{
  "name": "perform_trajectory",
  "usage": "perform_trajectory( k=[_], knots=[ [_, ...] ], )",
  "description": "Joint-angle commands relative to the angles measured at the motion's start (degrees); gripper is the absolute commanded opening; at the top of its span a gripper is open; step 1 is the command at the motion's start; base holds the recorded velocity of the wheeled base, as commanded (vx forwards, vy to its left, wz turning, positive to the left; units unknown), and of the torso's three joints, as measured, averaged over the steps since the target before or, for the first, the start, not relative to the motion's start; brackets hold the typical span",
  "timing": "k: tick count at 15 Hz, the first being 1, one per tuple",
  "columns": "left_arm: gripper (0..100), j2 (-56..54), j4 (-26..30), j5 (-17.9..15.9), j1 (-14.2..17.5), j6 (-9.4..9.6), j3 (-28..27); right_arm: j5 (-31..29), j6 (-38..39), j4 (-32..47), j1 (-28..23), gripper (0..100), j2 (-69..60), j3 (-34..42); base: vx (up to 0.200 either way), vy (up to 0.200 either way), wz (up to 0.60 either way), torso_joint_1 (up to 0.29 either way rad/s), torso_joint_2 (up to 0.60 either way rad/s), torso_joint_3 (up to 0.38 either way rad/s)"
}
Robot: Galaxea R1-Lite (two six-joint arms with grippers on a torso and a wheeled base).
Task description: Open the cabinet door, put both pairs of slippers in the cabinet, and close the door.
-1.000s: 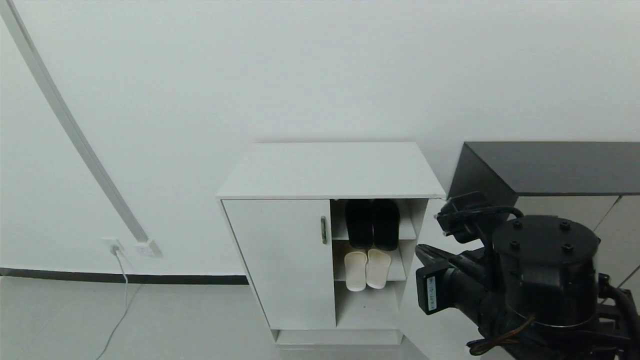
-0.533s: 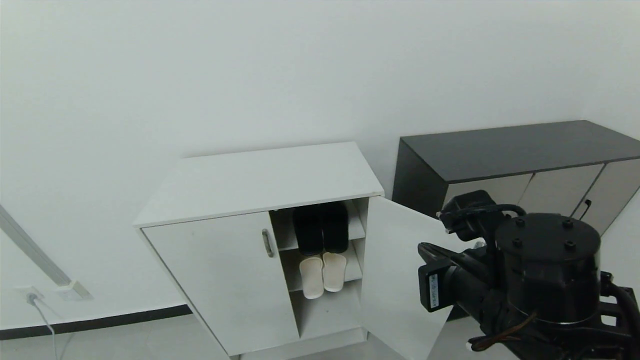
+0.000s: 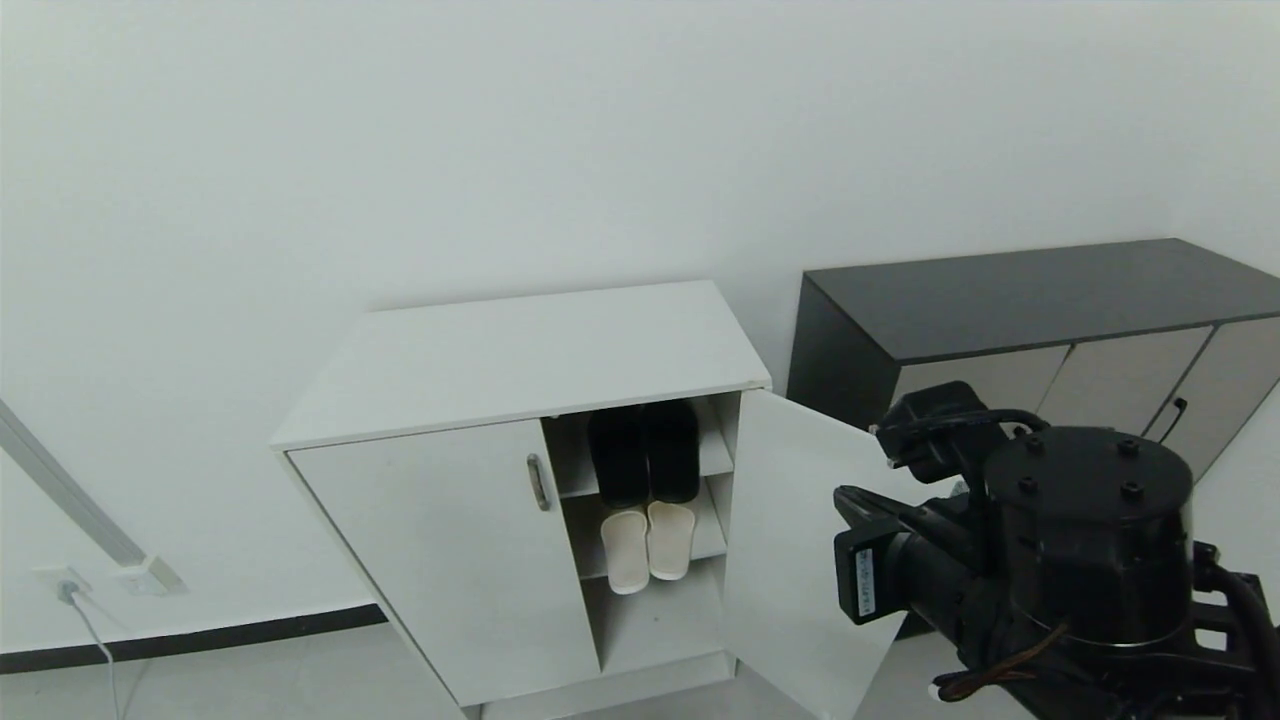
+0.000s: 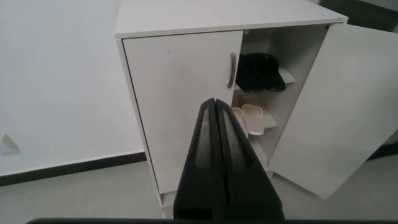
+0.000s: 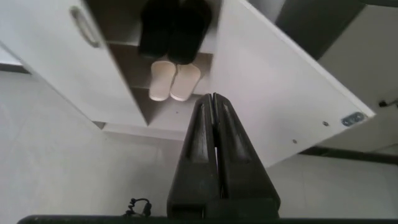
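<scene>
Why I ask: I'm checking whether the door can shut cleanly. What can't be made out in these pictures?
- Head view: open door, upper outer part behind the right arm and lower corner cut by the bottom edge.
- All views: whatever sits behind the closed left door.
- Right wrist view: black slippers, far ends cut by the picture's edge.
- Left wrist view: left end effector covers part of the lowest compartment.
</scene>
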Motion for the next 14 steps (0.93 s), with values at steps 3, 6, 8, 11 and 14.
perform_trajectory(
  k=[3, 6, 8, 11, 14],
  knots=[
    [0, 0.07, -0.01, 0.02, 0.04, 0.07, 0.01, -0.03, -0.36, 0.00, -0.91, 0, 0.31, 0.00, -0.133, 0.000, 0.00, 0.002, 0.00, -0.002],
    [0, 0.07, -0.10, 0.02, 0.04, 0.07, 0.01, 0.05, -1.42, 0.00, -5.83, 0, 0.92, -0.35, 0.000, 0.000, 0.00, 0.000, 0.00, 0.000],
    [0, 0.07, -0.01, 0.02, 0.04, 0.07, 0.01, 2.34, -2.21, -0.09, -12.16, 0, 2.50, -1.76, 0.000, 0.000, 0.00, 0.000, 0.00, 0.000],
    [0, 0.07, -0.10, 0.02, 0.04, 0.07, 0.01, 11.57, -2.21, 0.88, -21.56, 0, 5.67, -7.47, 0.000, 0.000, 0.00, 0.000, 0.00, 0.000],
    [0, 0.07, -0.01, 0.02, 0.04, 0.07, 0.01, 16.49, -1.77, 1.05, -27.45, 0, 12.00, -12.75, 0.000, 0.000, 0.00, 0.000, 0.00, 0.000]
  ],
)
